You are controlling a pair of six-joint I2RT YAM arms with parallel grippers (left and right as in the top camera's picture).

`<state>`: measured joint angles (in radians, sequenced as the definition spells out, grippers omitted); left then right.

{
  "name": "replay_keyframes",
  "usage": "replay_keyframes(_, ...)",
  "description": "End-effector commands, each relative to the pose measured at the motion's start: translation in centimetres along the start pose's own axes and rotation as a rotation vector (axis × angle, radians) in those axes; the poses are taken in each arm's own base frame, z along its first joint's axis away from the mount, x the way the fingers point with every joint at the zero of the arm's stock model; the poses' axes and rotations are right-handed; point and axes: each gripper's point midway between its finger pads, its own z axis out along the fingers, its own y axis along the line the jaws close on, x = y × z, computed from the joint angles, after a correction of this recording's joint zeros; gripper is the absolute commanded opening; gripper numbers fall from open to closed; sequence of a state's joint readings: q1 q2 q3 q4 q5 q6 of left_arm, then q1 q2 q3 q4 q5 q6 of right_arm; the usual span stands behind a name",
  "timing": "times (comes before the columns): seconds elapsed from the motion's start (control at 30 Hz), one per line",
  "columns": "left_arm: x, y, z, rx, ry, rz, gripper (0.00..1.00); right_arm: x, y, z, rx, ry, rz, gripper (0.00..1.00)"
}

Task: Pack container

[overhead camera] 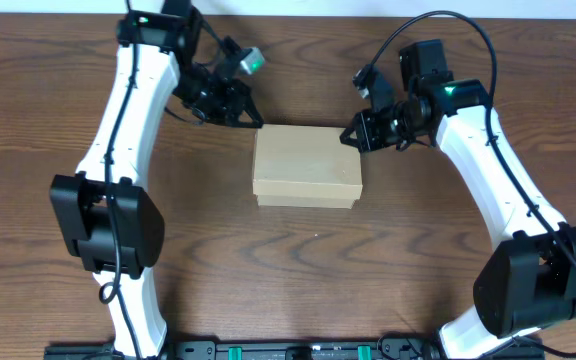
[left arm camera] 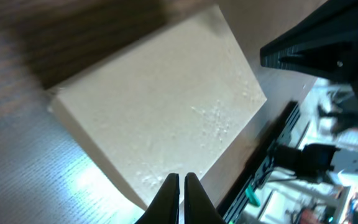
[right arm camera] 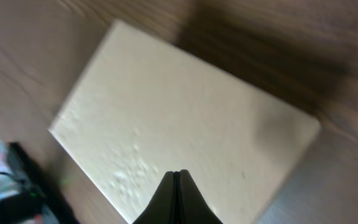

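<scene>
Container (overhead camera: 306, 165) sat at table (overhead camera: 408, 285) centre, lid flat shut. Left gripper (overhead camera: 255, 121) off its 11 o'clock corner, right gripper (overhead camera: 347, 135) off 1 o'clock, both pinched together, empty. I judged them staged to grip the container.

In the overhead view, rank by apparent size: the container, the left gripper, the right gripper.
1. container, clearly the largest.
2-3. left gripper and right gripper: much smaller, look about alike, so not ranked.
</scene>
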<state>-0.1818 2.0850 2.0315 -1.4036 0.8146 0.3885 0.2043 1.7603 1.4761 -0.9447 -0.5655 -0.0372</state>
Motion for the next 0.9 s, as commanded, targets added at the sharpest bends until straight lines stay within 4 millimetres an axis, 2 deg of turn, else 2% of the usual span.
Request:
replay_keyframes(0.0, 0.2, -1.5, -0.6, -0.044, 0.009, 0.09, 0.06, 0.6, -0.3, -0.8, 0.091, 0.016, -0.058, 0.02)
replay_keyframes(0.3, 2.6, -1.5, 0.3, -0.057, 0.113, 0.107, 0.06, 4.1, -0.4, -0.4, 0.13, 0.144, -0.026, 0.01)
replay_keyframes(0.63, 5.8, 0.2, 5.1, -0.007, 0.215, 0.064, 0.06, 7.4, -1.0, 1.8, 0.121, 0.227, -0.005, 0.02)
replay_keyframes(0.87, 6.9, 1.0, 6.1, 0.001, 0.24, 0.032, 0.06, 8.7, -1.9, 2.5, 0.148, 0.254, 0.008, 0.02)
